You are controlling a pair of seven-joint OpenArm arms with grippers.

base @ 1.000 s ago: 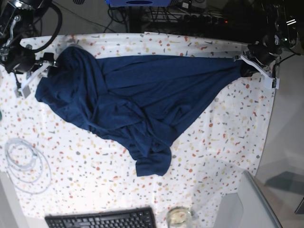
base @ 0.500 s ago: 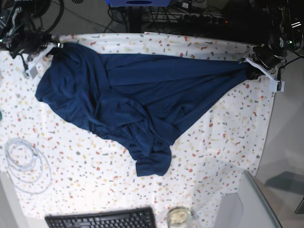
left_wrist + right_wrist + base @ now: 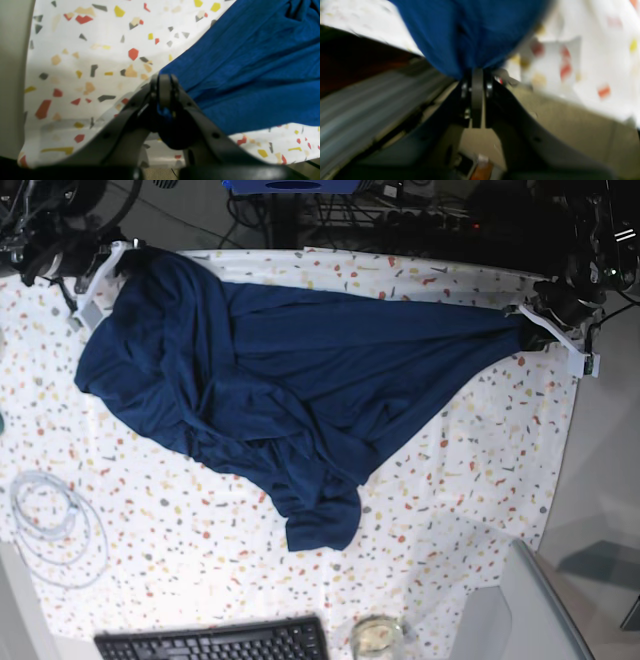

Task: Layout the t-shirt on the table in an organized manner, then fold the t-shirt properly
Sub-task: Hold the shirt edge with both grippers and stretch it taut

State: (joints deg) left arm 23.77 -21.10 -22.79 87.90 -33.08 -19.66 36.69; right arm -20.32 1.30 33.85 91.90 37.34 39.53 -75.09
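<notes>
In the base view, at the far left corner, the right gripper (image 3: pixel 100 275) sits at the upper edge of the table (image 3: pixel 470 480), a large surface under a white cloth speckled with red, yellow and grey flecks. Its jaws are closed onto a bunched edge of the t-shirt (image 3: pixel 270 390), a plain dark navy soft fabric garment; the right wrist view, though blurred, shows blue fabric (image 3: pixel 475 32) gathered right at the pinched jaw tips (image 3: pixel 477 75).

The garment spans the upper half of the table between the two arms. Its upper edge runs fairly straight, probably because it is being tensioned from both ends. Below that edge the fabric is heaped in folds, and a loose lobe trails toward the near side. Layout is judged incomplete.

At the right, the left gripper (image 3: pixel 535 328) is fully closed on the garment's tapered end; the left wrist view shows fabric trapped between the jaws (image 3: pixel 165 110).

Near the front edge lie a coiled white cable (image 3: pixel 55 525), a black keyboard (image 3: pixel 215 642) and a small clear glass (image 3: pixel 376 635), all well apart from the garment.
</notes>
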